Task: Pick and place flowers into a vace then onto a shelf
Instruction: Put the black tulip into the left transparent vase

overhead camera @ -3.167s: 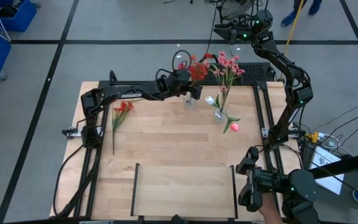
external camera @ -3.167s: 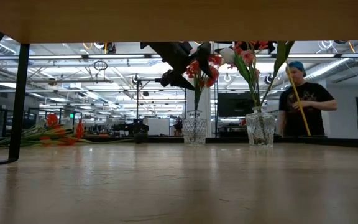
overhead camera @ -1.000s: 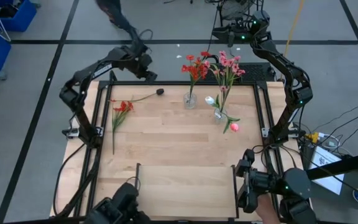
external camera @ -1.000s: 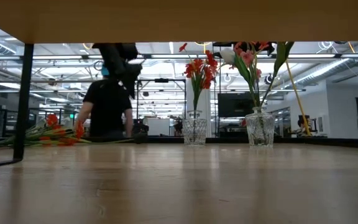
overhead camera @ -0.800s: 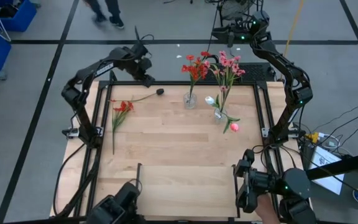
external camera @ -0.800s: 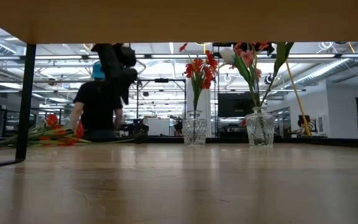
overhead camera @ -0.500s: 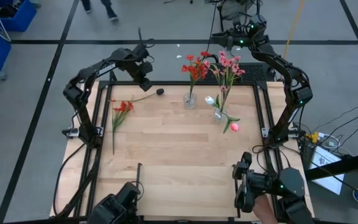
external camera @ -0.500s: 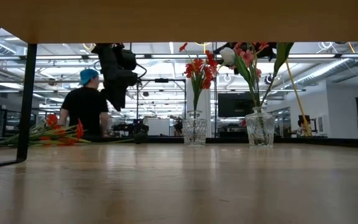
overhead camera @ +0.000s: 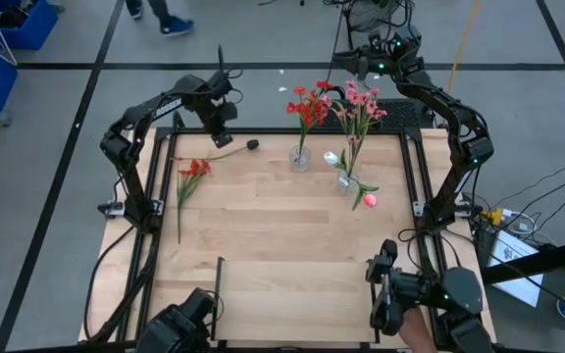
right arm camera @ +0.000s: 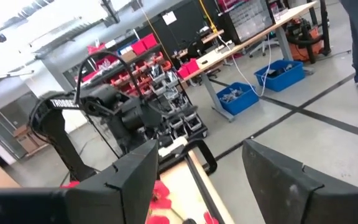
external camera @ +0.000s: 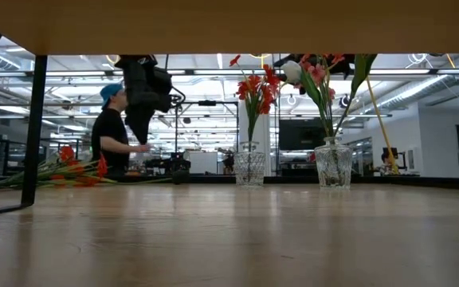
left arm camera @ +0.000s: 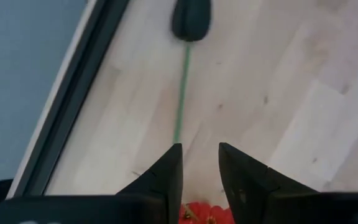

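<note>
We see left end effector [overhead camera: 222,126] poised over loose red flowers [overhead camera: 192,169] on the bench [overhead camera: 282,230], fingers narrowly parted, empty, ready to pick. Right end effector [overhead camera: 357,65] waits open behind 2 vases.

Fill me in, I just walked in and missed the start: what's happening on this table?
A two-armed robot is putting artificial flowers into vases. One glass vase holds a red spray, and a second vase holds pink blossoms and tulip buds. The left gripper hovers, holding nothing, above the table's far left edge, near a red-flowered stem lying loose on the wood. The right gripper waits open beyond the far edge. Both vases stand on the table, not on the shelf.
</note>
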You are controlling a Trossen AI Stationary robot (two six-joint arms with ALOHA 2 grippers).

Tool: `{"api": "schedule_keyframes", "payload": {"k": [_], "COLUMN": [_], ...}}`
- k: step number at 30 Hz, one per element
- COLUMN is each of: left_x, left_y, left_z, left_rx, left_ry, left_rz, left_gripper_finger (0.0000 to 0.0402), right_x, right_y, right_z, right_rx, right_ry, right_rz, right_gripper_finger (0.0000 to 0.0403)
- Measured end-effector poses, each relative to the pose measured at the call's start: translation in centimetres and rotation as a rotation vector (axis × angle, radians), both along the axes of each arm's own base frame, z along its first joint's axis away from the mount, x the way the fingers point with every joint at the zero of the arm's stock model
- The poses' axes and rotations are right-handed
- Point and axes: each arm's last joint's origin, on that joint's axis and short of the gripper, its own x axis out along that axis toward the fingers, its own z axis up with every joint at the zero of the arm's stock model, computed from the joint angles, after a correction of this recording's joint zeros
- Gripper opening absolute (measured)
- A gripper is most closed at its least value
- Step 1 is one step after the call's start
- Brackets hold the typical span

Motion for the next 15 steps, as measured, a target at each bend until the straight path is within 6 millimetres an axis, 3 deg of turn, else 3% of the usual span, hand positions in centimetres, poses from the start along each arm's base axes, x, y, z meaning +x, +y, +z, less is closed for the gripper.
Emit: {"api": "schedule_keyframes", "payload": {"k": [4, 12, 15], "left_x": [0.1, 1.4, 1.9], "left_y": [0.0, 0.8, 0.9], "left_z": [-0.4, -4.8, -4.8], "left_rx": [-0.029, -0.072, -0.041], "left_ry": [-0.021, 0.123, 0.088], "left_rz": [-0.050, -0.105, -0.139], "left_gripper_finger": [0.0092, 0.0073, 0.0072], "right_x": [0.0, 0.2, 0.2], "right_y": [0.0, 0.1, 0.1], "right_z": [0.2, 0.3, 0.3], "right_rx": [0.005, 0.018, 0.018], "right_ry": [-0.016, -0.022, -0.022], "right_rz": [0.000, 0.008, 0.009], "right_gripper_finger": [0.0226, 0.0226, 0.0226]}}
